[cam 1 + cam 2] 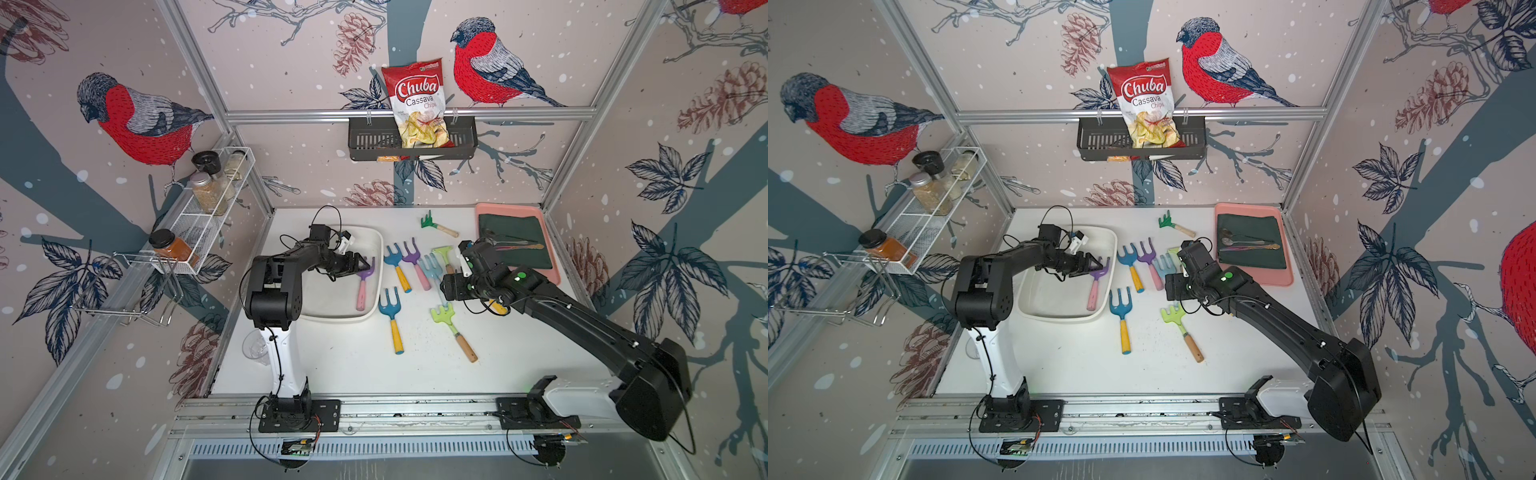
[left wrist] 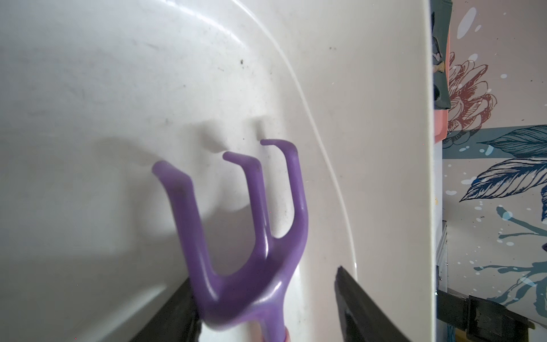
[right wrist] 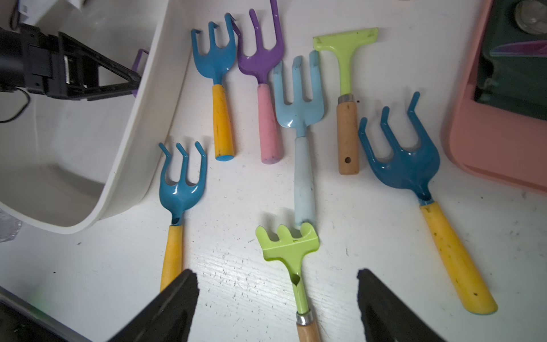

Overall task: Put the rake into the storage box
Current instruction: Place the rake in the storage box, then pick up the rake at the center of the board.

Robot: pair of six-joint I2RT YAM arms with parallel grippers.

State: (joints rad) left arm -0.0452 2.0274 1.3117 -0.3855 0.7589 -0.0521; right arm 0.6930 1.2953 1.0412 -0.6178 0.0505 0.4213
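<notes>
In storage box: purple rake, lying beside its wall. Jaws of left gripper apart, one close against rake head; withdrawal could snag it, drag it out. Jaws of right gripper apart, outside box.

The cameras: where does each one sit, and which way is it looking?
Top views: high above the front, looking down on the whole table; the left arm and right arm show whole.
Left wrist: on the left arm, looking past the open left gripper into the storage box at the purple rake; its fingers show.
Right wrist: on the right arm, looking down at rakes on the table, the lime rake nearest; the right gripper shows.
Shared: right wrist and top views both show the storage box.
</notes>
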